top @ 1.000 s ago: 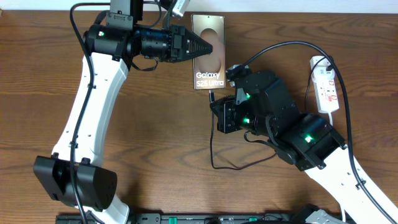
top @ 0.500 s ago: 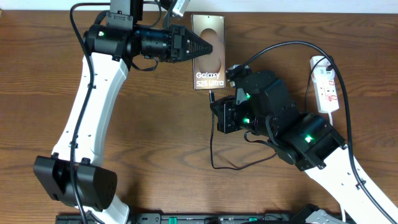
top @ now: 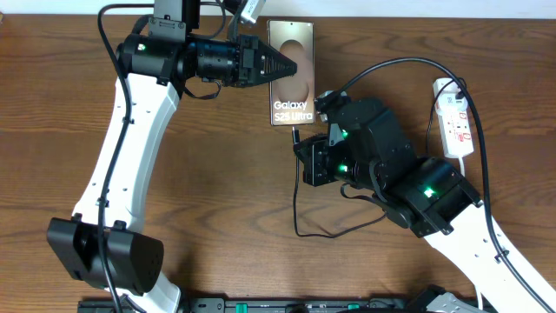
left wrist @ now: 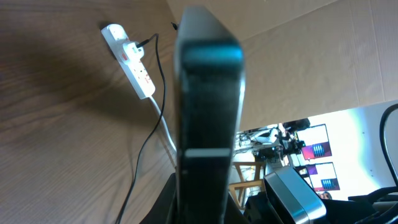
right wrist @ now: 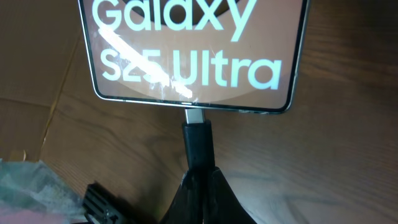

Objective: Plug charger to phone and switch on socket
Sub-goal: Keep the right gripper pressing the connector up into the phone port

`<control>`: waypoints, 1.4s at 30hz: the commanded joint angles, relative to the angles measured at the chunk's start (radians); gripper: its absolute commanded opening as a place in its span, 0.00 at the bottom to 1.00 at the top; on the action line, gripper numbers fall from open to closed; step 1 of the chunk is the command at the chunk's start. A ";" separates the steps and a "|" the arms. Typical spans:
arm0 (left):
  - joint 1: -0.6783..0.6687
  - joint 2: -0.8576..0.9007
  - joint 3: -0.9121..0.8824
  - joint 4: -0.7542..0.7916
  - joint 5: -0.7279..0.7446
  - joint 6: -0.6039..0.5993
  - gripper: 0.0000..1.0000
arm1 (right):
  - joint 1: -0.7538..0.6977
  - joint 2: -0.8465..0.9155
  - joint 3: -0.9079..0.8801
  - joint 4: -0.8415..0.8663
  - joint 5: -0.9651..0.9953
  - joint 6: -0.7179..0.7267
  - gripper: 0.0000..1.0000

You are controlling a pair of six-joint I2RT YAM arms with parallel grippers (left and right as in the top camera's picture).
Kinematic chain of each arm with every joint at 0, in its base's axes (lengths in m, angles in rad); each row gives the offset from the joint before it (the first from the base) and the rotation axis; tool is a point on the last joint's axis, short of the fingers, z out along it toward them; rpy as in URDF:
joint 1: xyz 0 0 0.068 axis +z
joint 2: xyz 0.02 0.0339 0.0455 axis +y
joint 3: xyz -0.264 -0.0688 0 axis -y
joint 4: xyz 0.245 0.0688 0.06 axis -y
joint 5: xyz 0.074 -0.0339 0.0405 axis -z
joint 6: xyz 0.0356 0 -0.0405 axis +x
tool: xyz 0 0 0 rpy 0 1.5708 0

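The phone (top: 290, 74), a brownish slab with white "Galaxy S25 Ultra" text, is held up above the table's far middle. My left gripper (top: 293, 65) is shut on its left edge; in the left wrist view the phone (left wrist: 208, 106) stands edge-on between the jaws. My right gripper (top: 300, 148) is shut on the charger plug (right wrist: 198, 140), whose tip meets the port in the phone's bottom edge (right wrist: 194, 68). The black cable (top: 300, 209) loops down from the plug. The white socket strip (top: 455, 122) lies at the right, also seen in the left wrist view (left wrist: 130, 59).
The socket's white cord (top: 491, 209) runs down the right side. The black charger cable (top: 391, 63) runs from the strip under my right arm. A wall borders the table's far edge.
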 commanded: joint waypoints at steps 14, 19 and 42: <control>-0.001 0.001 0.013 0.006 0.025 0.017 0.07 | -0.004 0.006 0.029 0.011 -0.002 -0.021 0.01; -0.001 0.001 0.013 0.006 0.025 0.017 0.07 | -0.004 0.006 0.029 0.018 -0.003 -0.021 0.01; -0.002 0.001 0.013 0.005 0.025 0.017 0.07 | -0.004 0.006 0.029 0.039 0.023 -0.021 0.01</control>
